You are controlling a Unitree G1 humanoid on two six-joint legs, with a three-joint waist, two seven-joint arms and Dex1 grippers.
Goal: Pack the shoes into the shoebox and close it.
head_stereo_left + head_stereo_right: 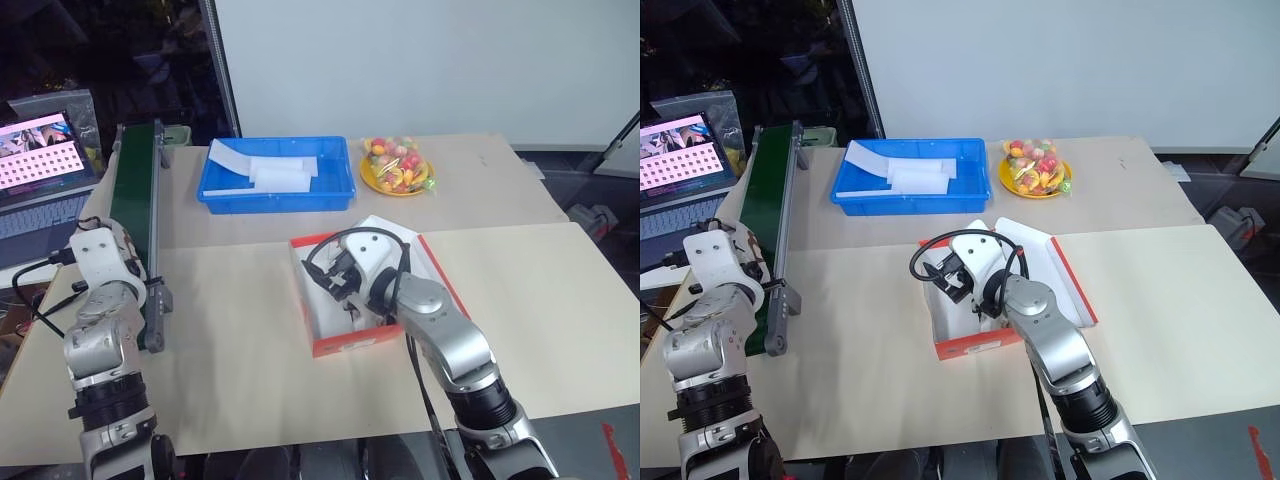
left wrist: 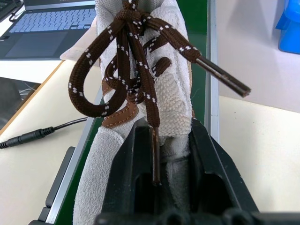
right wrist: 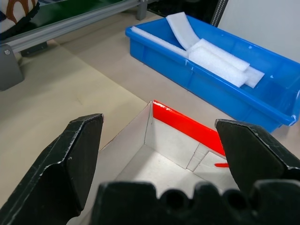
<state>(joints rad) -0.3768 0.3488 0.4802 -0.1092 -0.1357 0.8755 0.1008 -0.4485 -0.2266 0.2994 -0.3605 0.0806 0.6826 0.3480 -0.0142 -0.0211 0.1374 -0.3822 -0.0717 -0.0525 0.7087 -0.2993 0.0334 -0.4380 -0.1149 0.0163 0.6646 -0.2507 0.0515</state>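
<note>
Left gripper (image 2: 159,183) has a sneaker (image 2: 140,93) pinched on the green conveyor (image 1: 133,200); the shoebox (image 1: 340,345) waits open.

The pick-up of a shoe looks to be the step in hand. The left fingers are clamped narrow on the sneaker, out at ten o'clock from the box, its long axis running straight away from the gripper, brown laces (image 2: 126,70) up; which end leads I cannot tell. The right gripper (image 3: 159,154) hovers over the white interior, fingers spread wide, holding nothing. Next move, I judge: lift, carry it across toward four o'clock, and line it up lengthwise with the box.
</note>
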